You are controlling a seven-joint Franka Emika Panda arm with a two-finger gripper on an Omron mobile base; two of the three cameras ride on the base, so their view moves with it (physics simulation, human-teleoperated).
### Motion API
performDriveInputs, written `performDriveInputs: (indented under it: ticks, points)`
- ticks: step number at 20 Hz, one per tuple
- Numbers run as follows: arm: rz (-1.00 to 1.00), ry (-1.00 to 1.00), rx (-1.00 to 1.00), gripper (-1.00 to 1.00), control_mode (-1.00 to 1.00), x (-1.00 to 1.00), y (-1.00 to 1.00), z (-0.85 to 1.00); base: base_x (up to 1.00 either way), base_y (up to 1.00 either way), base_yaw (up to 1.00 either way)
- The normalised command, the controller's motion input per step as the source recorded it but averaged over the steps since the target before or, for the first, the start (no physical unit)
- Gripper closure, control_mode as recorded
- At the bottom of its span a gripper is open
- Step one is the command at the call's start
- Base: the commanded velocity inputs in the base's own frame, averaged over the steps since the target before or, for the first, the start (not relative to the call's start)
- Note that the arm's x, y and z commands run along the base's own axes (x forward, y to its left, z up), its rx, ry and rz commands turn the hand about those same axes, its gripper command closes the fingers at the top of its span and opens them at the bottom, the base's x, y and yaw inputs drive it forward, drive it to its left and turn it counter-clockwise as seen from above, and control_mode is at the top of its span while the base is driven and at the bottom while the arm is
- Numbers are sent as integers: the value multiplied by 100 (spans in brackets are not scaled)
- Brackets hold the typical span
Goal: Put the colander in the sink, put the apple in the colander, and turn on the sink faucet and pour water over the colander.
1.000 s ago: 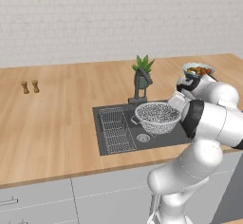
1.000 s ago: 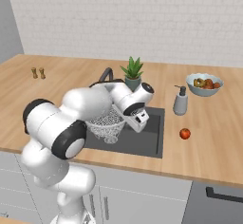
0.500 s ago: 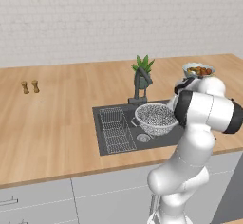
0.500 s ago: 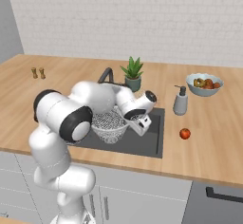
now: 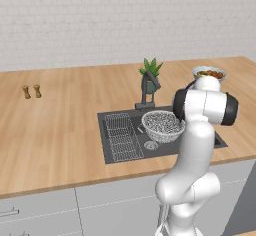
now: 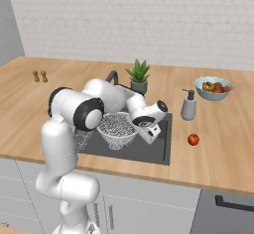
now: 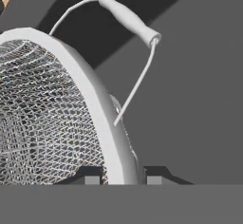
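Hand (image 7: 121, 178) clenching the colander (image 5: 163, 125) rim, hanging it over the sink (image 6: 149, 151) near the basin's right half. Lowering level until bottoming out, then letting go — tipping otherwise, probably.

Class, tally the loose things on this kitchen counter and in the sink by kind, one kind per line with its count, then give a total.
Colander: 1
Apple: 1
Fruit bowl: 1
Soap dispenser: 1
Potted plant: 1
Small brown shakers: 2
Wire rack: 1
Total: 8
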Motion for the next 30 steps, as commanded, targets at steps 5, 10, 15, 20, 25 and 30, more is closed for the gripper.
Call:
performDriveInputs:
  ticks: [5, 10, 15, 20, 25, 30]
  points:
    - [0, 0, 0, 100, -100, 43, 2, -19, 0, 0, 0]
    - [0, 0, 0, 100, -100, 35, 9, -31, 0, 0, 0]
    - [0, 0, -4, 100, -100, 19, 6, -37, 0, 0, 0]
    - [0, 0, -4, 100, -100, 13, -5, -24, 0, 0, 0]
    - [0, 0, -18, 100, -100, -13, 11, -26, 0, 0, 0]
    - [-8, 0, -22, 100, -100, -38, 34, -20, 0, 0, 0]
